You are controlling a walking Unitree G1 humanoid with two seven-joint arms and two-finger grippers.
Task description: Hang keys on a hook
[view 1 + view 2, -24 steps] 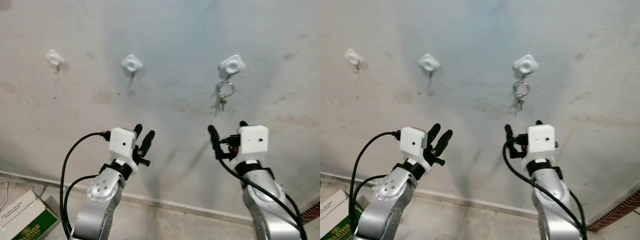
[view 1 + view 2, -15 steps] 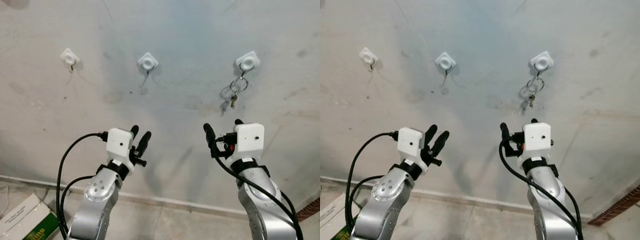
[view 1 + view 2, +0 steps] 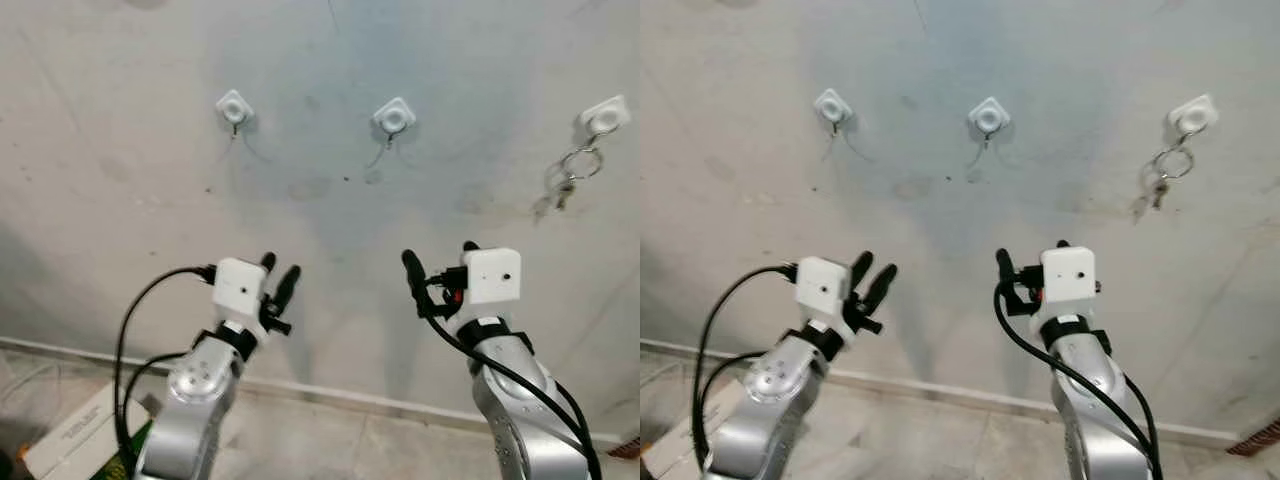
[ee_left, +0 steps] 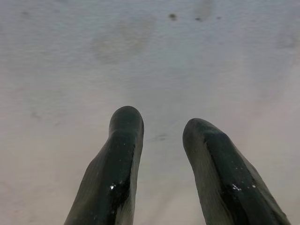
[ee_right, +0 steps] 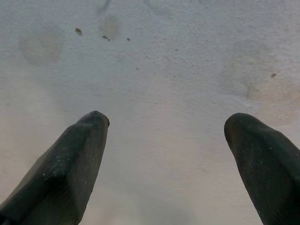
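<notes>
We saw the view had swung left since earlier frames; keys [image 3: 563,184] hung on the rightmost hook [image 3: 604,116], unmoved; left gripper [image 3: 279,272] and right gripper [image 3: 437,256] were spread and empty, well below; we judged the task done.

This looks like a plain, unfinished corner of a home, perhaps an entry or utility space. A bare, stained plaster wall [image 3: 320,80] carries three small white hooks in a row: a left hook [image 3: 234,106], a middle hook [image 3: 394,117] and a right hook [image 3: 604,116] with a bunch of keys [image 3: 565,180] hanging from it. A pale baseboard [image 3: 330,392] meets a tiled floor [image 3: 300,440], where a cardboard box [image 3: 85,440] lies near the wall.
</notes>
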